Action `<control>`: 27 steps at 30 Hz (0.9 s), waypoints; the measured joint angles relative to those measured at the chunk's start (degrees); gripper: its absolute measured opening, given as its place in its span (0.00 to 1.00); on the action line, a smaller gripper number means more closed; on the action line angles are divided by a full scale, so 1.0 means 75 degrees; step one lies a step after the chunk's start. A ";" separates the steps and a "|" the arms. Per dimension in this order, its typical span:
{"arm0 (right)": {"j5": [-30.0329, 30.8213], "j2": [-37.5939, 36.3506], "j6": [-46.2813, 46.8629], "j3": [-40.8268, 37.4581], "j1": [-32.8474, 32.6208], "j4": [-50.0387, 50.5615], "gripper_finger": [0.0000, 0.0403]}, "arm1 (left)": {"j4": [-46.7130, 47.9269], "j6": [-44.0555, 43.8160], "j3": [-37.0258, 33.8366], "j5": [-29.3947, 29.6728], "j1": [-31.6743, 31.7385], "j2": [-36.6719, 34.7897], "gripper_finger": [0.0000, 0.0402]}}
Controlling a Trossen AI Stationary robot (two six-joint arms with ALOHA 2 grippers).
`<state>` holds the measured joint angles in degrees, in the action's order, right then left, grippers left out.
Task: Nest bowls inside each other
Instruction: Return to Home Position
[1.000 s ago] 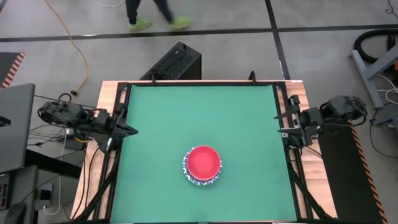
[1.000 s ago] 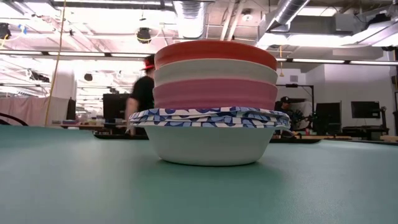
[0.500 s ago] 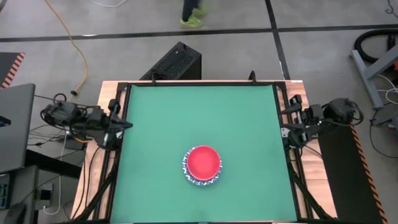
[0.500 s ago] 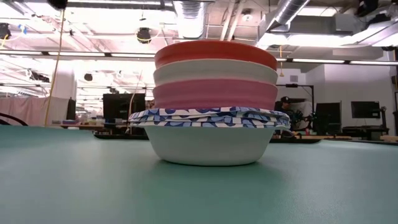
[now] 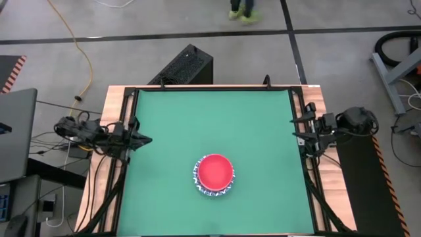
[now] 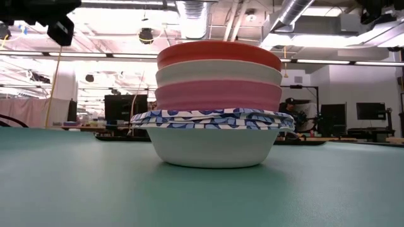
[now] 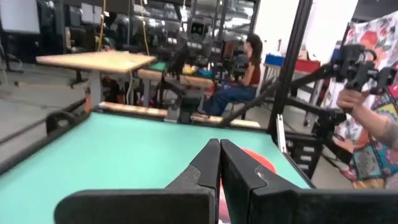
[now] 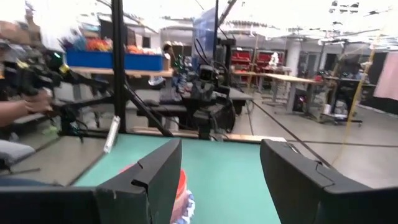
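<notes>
The bowls stand as one nested stack (image 5: 214, 175) on the green table (image 5: 210, 112), a little toward its near edge. From the side, a red bowl (image 6: 218, 53) is on top, then a cream one (image 6: 218, 72), a pink one (image 6: 218, 94), and blue-patterned rims (image 6: 214, 118) over a white bottom bowl (image 6: 214, 148) that rests on the mat. My left gripper (image 5: 147, 139) is shut and empty at the left edge, pointing level across the table (image 7: 219, 152). My right gripper (image 5: 297, 130) is open and empty at the right edge (image 8: 221, 155). The stack (image 8: 182, 186) shows beyond its fingers.
A black box (image 5: 184, 66) stands on the floor past the far edge, where a person's feet (image 5: 243, 14) cross. A laptop (image 5: 13, 131) sits left of the table. A seated person (image 7: 239, 74) and a hand holding a device (image 7: 354, 93) show in the room.
Both arms have sunk at their side edges, and parts of them now show in the top corners of the low view. The left gripper's tip has come slightly farther over the mat. The stack of bowls has not moved. The person on the floor has walked to the right.
</notes>
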<state>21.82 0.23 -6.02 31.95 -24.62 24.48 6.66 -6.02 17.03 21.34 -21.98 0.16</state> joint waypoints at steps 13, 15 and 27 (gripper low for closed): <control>0.0413 0.0000 0.0377 -0.0742 0.0003 -0.0134 0.59 | -0.0874 -0.0176 -0.1095 0.0238 -0.0001 0.0012 0.00; 0.0483 0.0002 0.0495 -0.0822 0.0003 -0.0137 0.59 | -0.1025 -0.0246 -0.1216 0.0108 0.0000 0.0009 0.00; 0.0569 0.0003 0.0546 -0.1785 0.0003 -0.1317 0.59 | -0.1007 -0.0308 -0.1273 -0.0349 -0.0003 0.0009 0.00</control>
<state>26.09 0.25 -1.92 18.57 -24.60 14.60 -0.89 -8.34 7.49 18.72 -22.00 0.23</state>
